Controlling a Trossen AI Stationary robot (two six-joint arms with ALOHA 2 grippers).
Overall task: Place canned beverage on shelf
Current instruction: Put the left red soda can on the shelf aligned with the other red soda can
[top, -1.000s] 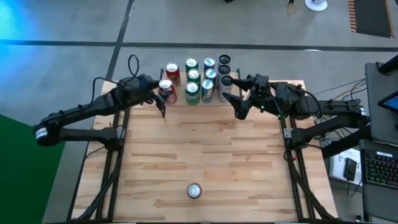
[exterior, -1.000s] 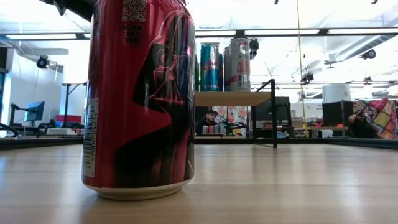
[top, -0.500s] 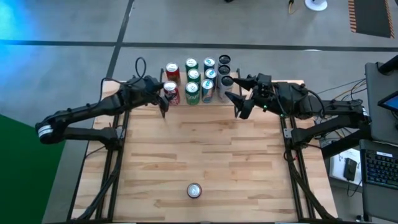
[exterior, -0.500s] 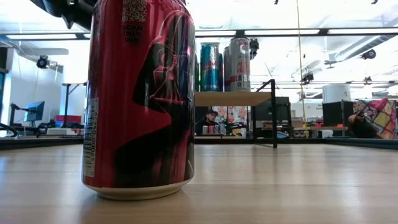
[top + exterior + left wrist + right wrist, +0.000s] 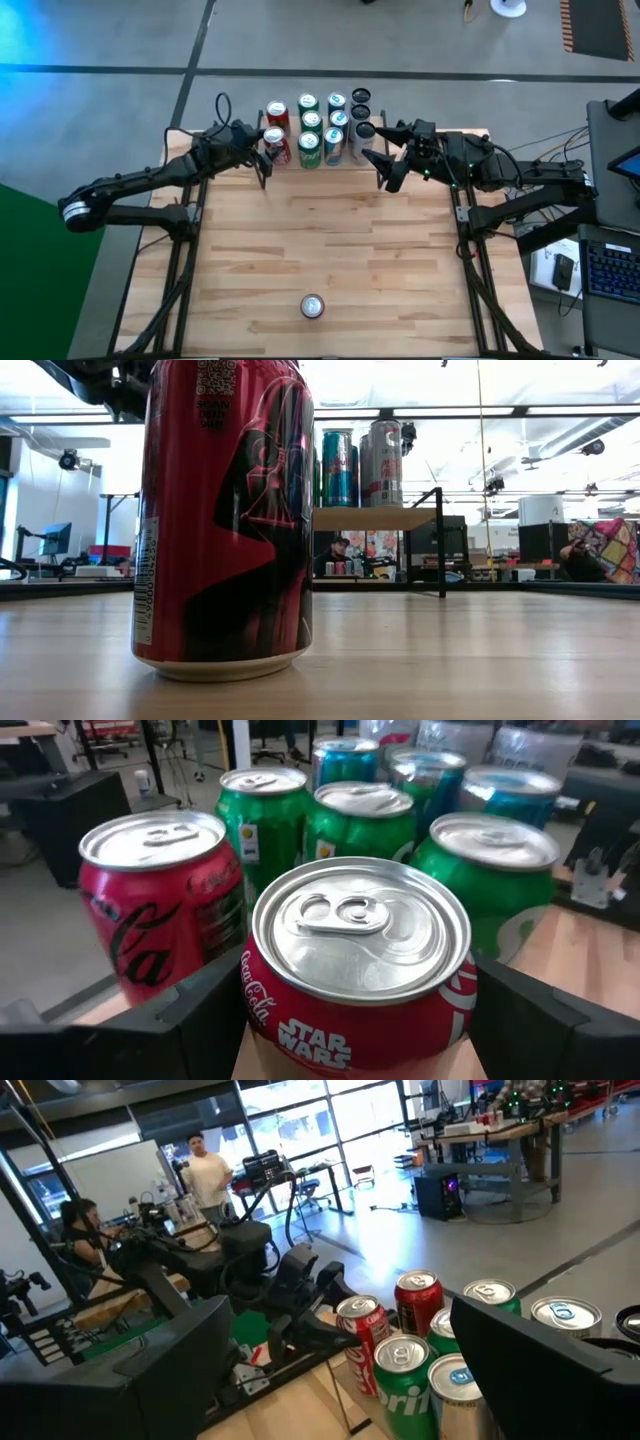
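Left gripper (image 5: 264, 158) grips the Star Wars can (image 5: 358, 970) at the shelf (image 5: 375, 518) at 12 o'clock; green cans (image 5: 350, 820) crowd beyond. Right gripper (image 5: 380, 160) open beside them. Spare can (image 5: 312, 306) at 6 o'clock on tabletop (image 5: 330, 240).

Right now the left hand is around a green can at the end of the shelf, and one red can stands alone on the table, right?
Not green: the left wrist view shows the left hand around a red can. The lone red can on the table is right.
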